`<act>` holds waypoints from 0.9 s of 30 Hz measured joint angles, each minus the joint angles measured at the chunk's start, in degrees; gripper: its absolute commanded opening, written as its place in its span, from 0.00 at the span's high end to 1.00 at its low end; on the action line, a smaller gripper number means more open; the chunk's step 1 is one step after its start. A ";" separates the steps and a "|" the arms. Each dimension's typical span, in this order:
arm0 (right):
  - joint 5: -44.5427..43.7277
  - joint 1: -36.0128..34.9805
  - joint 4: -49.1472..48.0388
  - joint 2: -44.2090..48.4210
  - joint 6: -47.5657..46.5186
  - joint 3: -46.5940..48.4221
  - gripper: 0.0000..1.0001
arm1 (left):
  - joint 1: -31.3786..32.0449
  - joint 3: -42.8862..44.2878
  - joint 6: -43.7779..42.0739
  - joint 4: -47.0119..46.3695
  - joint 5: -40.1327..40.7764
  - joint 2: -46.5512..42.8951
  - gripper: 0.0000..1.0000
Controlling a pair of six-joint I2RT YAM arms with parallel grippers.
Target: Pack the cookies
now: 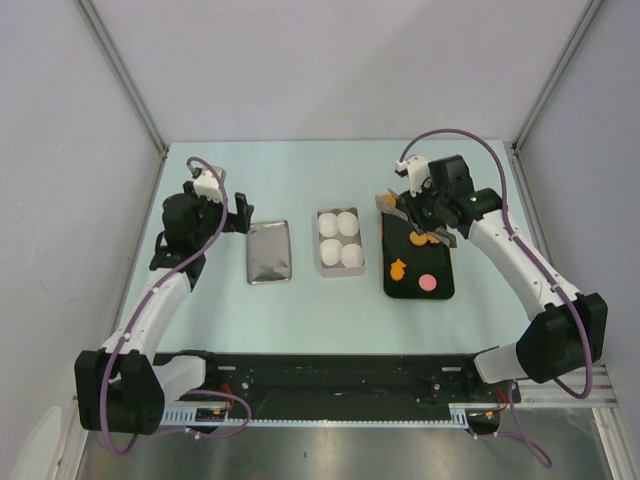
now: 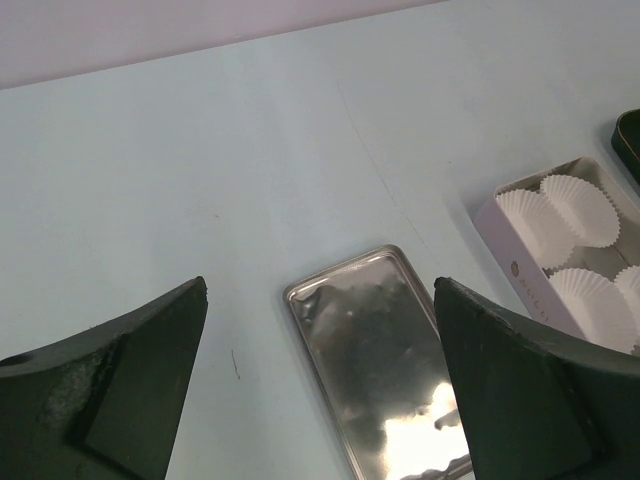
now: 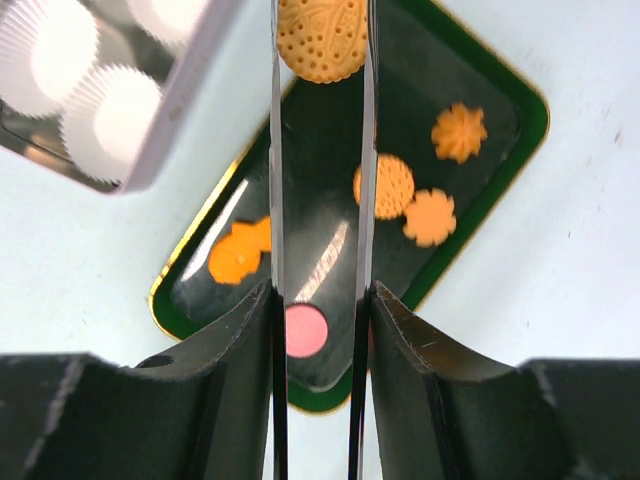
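Observation:
My right gripper (image 1: 416,222) (image 3: 320,18) carries thin metal blades, shut on a round orange dotted cookie (image 3: 320,45), held above a black green-rimmed tray (image 1: 440,262) (image 3: 520,110). On the tray lie orange cookies: a star-shaped one (image 3: 459,131), a round one (image 3: 390,186), a flower one (image 3: 430,217), another at the left (image 3: 238,254) (image 1: 398,268), plus a pink round cookie (image 3: 306,330) (image 1: 427,282). A small box (image 1: 340,271) (image 3: 178,118) holds white paper cups (image 3: 112,108). My left gripper (image 1: 232,215) (image 2: 320,288) is open and empty, above a metal lid (image 1: 270,251) (image 2: 385,360).
The box with paper cups (image 2: 575,250) also shows at the right of the left wrist view. The lid, the box and the tray lie in a row across the pale table. Grey walls stand at the left, back and right.

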State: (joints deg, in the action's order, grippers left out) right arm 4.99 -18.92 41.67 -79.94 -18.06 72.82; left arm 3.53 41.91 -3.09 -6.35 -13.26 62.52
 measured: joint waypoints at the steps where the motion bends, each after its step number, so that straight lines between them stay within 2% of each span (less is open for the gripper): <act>1: -0.02 -0.68 -0.44 -0.33 0.00 0.63 0.68 | 0.00 0.00 0.02 0.00 0.00 0.22 0.00; 12: 0.07 -6.51 -4.83 -7.30 0.00 4.20 0.67 | 0.00 0.00 0.00 -0.76 0.00 1.11 0.00; 27: 0.44 -10.51 -7.32 -13.29 0.00 4.87 0.67 | 0.00 0.00 -0.04 -1.27 0.02 1.11 0.00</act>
State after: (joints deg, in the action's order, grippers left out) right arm 5.43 -29.43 34.35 -93.23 -18.06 77.69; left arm 3.53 41.91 -3.14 -7.62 -13.23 63.64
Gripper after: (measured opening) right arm 0.421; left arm 0.996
